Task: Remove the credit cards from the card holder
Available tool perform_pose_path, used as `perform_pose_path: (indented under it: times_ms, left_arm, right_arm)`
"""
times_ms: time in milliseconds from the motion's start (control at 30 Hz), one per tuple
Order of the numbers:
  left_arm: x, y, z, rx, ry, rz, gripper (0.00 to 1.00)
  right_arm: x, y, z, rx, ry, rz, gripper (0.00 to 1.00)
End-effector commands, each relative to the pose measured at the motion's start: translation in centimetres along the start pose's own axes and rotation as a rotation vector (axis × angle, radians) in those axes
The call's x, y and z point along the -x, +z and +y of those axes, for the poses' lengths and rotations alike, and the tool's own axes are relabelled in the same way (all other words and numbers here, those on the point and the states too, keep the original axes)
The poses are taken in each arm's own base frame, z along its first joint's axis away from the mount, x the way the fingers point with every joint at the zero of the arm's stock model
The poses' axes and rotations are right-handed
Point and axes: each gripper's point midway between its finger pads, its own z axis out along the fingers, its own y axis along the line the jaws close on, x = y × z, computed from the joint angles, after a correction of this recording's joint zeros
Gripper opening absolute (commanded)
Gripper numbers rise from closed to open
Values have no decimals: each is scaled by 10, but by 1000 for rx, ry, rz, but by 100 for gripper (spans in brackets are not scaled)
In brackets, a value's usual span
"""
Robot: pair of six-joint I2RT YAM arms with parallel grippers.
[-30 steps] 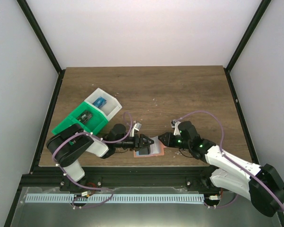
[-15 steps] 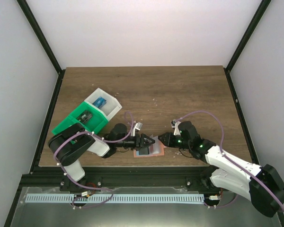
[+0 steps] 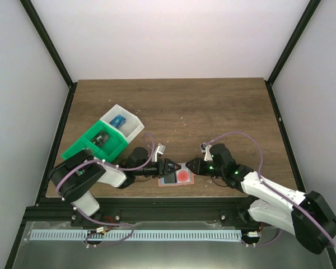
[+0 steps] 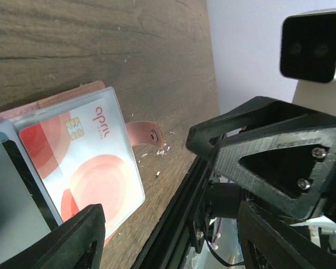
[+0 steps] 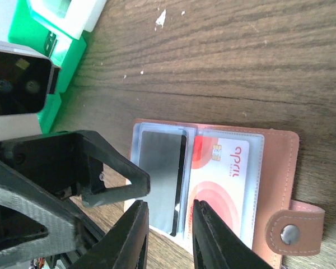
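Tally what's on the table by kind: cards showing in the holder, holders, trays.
Cards in the holder: 2, red-and-white card, dark card
Card holder: 1
Trays: 2, green tray, white tray
Total: 5

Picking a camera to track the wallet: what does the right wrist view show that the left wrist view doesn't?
Only right wrist: the card holder nearly whole, and the green tray. Only left wrist: the right arm's camera. Both: the red and white card, the dark card, the snap tab.
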Motion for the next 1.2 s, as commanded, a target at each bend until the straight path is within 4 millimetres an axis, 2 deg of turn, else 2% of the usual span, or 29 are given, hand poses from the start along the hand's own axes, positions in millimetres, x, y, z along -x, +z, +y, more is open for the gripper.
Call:
perform_pose_path:
  times_ms: [0,433,600,900,1167]
  left_arm:
    - [3,-7,6,43,51,-46,67]
    - [-2,-3,23,54,23,-39,67]
    - [-4,-6,29,63,9,-47,67]
    - [1,-3,19,37,10,-47,67]
    - [1,1,25,50,2,-40,64]
  right_arm:
    - [-8,6,3,35,7,35,24]
    - [-15,25,-5,21,11,92,23]
    - [-15,26,-16,-14,19,69,23]
    - [-31,37,-43,-85,40,110,23]
    - [-46,40,-65,-156,76,143,22]
